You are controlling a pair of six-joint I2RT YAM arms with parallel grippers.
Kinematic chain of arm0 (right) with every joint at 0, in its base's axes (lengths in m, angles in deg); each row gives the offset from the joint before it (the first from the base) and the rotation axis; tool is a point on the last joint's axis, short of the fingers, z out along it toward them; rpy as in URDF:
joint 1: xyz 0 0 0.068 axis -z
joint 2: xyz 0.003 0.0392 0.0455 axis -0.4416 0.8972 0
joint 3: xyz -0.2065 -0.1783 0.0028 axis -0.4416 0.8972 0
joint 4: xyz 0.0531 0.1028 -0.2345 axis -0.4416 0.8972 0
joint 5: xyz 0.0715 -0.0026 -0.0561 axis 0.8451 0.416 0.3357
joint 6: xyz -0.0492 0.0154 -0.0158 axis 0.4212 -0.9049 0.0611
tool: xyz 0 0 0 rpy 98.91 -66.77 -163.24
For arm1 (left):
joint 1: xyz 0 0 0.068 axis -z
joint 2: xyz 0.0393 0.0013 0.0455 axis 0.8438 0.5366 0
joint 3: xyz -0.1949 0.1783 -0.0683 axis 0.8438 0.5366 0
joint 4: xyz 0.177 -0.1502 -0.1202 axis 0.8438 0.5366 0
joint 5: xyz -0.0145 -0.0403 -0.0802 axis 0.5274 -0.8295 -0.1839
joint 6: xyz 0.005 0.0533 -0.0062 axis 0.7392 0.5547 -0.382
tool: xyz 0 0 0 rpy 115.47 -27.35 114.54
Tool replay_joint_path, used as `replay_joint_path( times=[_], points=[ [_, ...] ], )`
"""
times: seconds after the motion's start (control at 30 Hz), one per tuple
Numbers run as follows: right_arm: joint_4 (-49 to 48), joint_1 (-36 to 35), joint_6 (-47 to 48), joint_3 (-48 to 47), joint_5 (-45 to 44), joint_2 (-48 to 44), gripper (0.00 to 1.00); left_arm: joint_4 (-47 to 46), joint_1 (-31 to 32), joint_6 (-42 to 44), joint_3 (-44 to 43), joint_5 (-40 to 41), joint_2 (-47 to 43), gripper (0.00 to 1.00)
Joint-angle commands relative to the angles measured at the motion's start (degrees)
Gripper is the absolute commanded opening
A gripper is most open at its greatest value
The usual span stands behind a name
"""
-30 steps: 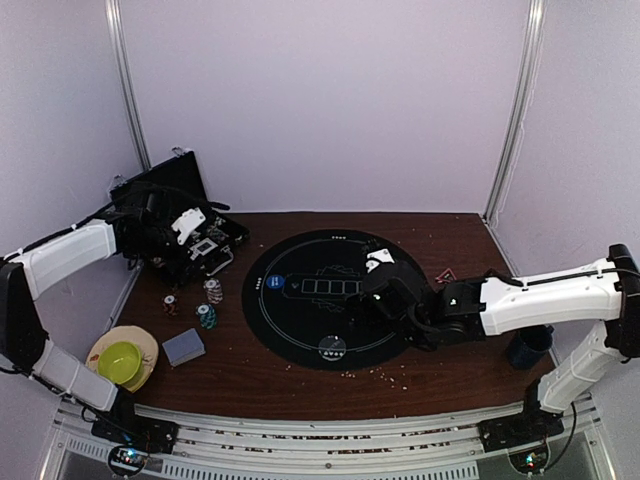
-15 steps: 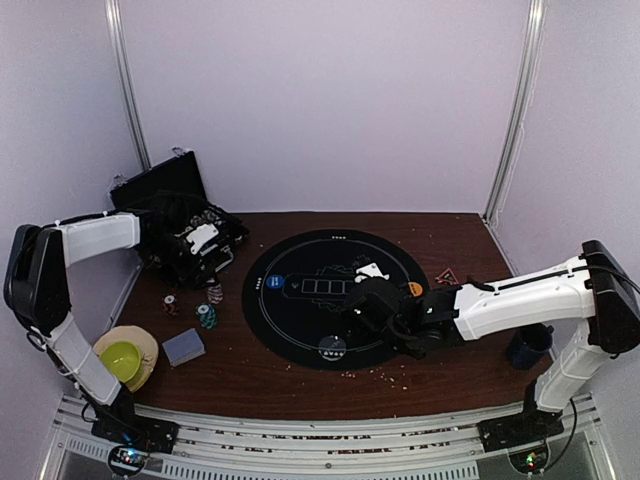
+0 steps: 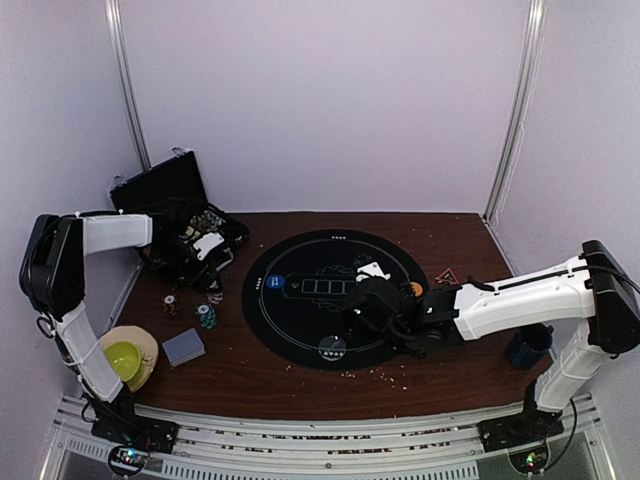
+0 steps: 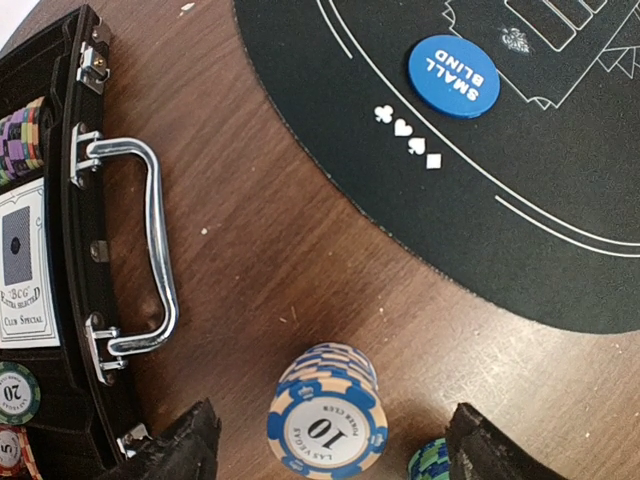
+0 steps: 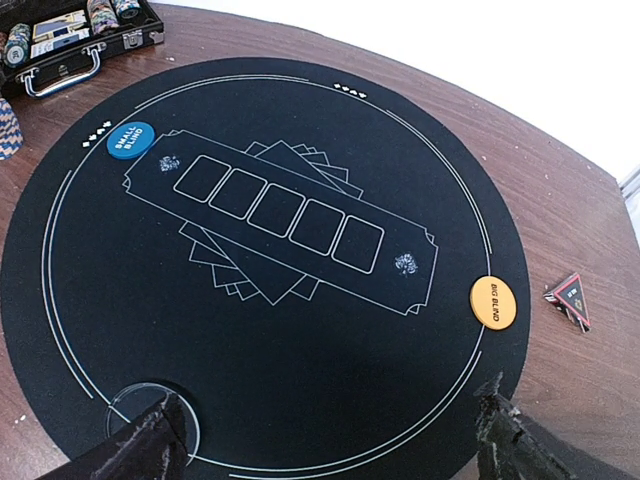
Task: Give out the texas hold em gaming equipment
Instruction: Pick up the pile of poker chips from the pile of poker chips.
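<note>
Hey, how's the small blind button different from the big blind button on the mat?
The small blind button is blue; the big blind button is orange. The small blind button lies left of the printed card boxes; the big blind button lies right of them. Both are round lettered discs lying flat on the black mat.

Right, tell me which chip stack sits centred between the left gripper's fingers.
The blue-and-white stack topped by a 10 chip; the green stack lies off to one side, cut by the frame edge.
</note>
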Motion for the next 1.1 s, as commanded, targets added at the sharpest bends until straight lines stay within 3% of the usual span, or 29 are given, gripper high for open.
replay_joint_path(
  times=[0.0,0.37,0.7,1.07],
  points=[
    [0.65,-0.32,0.11,-1.25,-2.12,-0.99,1.00,-0.84,-0.44,-1.03,-1.46,-0.94,0.27,0.80],
    [0.39,-0.35,0.04,-1.06,-2.27,-1.32,1.00,-2.26,-0.47,-1.79,-1.95,0.60,2.40,0.77],
    [0.22,-0.33,0.03,-1.13,-2.14,-1.06,1.00,-2.85,-0.48,-2.08,-2.05,0.52,2.87,0.64],
    [0.22,-0.34,0.02,-1.10,-2.11,-1.15,1.00,-2.85,-0.41,-1.86,-1.79,1.04,3.79,0.65]
  ],
)
